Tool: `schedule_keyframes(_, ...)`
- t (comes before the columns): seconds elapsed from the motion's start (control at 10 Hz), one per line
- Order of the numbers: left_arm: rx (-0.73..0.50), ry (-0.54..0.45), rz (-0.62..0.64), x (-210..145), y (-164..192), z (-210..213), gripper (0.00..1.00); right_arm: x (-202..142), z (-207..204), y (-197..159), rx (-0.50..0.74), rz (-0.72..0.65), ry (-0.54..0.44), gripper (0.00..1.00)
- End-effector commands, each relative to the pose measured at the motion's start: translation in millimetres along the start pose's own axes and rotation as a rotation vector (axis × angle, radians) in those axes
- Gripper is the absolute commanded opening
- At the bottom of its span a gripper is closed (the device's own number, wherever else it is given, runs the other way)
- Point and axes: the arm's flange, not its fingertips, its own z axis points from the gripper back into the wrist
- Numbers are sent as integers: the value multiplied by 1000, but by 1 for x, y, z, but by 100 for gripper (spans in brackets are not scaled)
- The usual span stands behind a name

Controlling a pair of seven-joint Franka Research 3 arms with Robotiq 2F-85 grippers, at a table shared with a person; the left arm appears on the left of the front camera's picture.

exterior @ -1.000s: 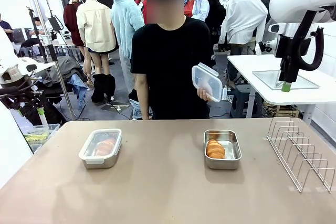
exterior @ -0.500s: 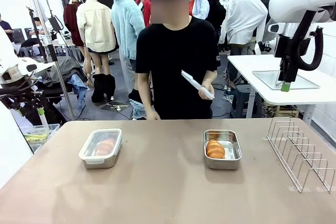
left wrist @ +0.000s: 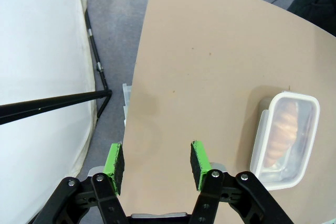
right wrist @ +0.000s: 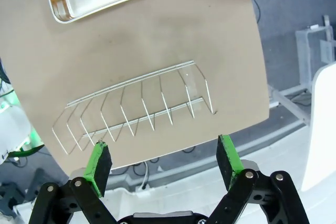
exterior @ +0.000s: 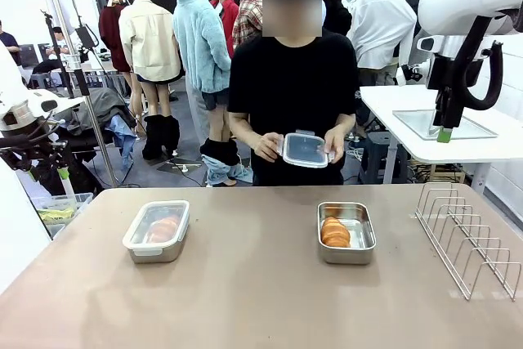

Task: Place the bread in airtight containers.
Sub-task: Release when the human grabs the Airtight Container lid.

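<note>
Front view: person's hands (exterior: 335,144) hold clear plastic clip-on lid (exterior: 305,150) above tan table (exterior: 245,300); golden ridged roll (exterior: 334,232) sits in open steel tin (exterior: 346,233), 2nd tin (exterior: 156,230) lidded. Left gripper (left wrist: 155,160) part open & right gripper (right wrist: 164,162) wide open, both empty. Risk: lid seats crooked, w/ clips unlatched.

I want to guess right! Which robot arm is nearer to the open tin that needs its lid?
Probably the right. The open tin with bread sits toward that side, and the right gripper sees it past the wire rack. The left gripper hangs near the lidded tin.
</note>
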Motion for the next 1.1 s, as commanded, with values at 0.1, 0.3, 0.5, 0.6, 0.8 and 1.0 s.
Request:
schedule_keyframes(0.1, 20, -2, 15, 0, -1, 1, 67, 2, 1, -2, 7, -12, 19, 100)
schedule_keyframes(0.3, 20, -2, 15, 0, -1, 1, 67, 2, 1, -2, 7, -12, 19, 100)
schedule_keyframes(0.5, 20, -2, 15, 0, -1, 1, 67, 2, 1, -2, 7, -12, 19, 100)
schedule_keyframes(0.6, 20, -2, 15, 0, -1, 1, 67, 2, 1, -2, 7, -12, 19, 100)
schedule_keyframes(0.8, 20, -2, 15, 0, -1, 1, 67, 2, 1, -2, 7, -12, 19, 100)
schedule_keyframes(1.0, 20, -2, 15, 0, -1, 1, 67, 2, 1, -2, 7, -12, 19, 100)
